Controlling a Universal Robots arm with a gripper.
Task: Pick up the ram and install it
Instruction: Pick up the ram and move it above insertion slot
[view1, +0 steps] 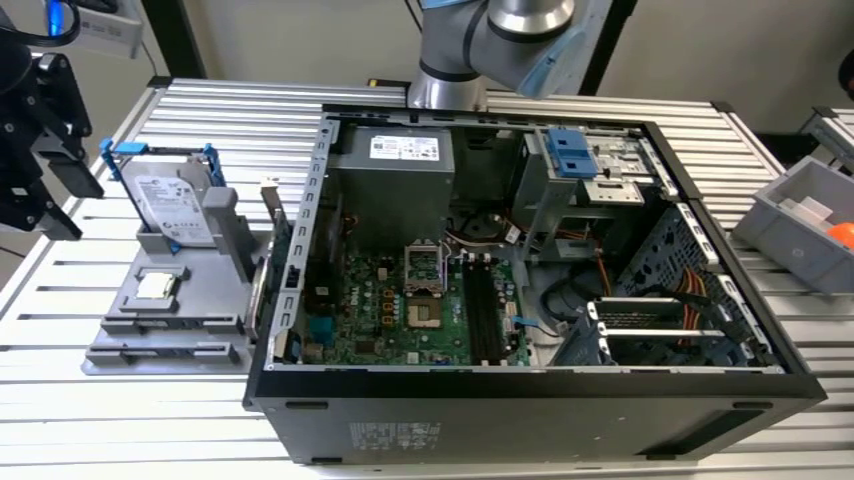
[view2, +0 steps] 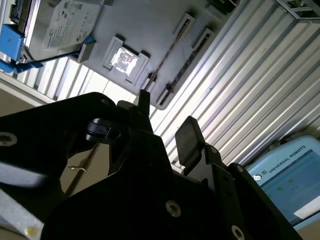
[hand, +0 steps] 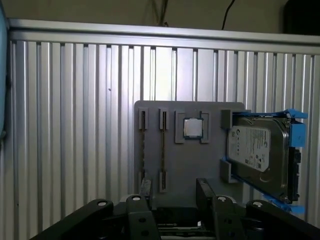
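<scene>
Over the slatted table (hand: 75, 100) and the grey holder (hand: 190, 165), the gripper (hand: 175, 190) is held with fingers spread and empty, while the ram (hand: 162, 150) is seen standing on edge in the holder's slots, untouched. A clean pick is judged to need the fingers squared across the stick's thin faces, mid-length. Its chips are hidden edge-on, and whether one stick or two is seated cannot be told.

An open computer case (view1: 534, 400) sits on the ribbed surface (view1: 120, 425) beside a grey tray (view1: 187, 325) holding a hard drive (view1: 174, 205).
</scene>
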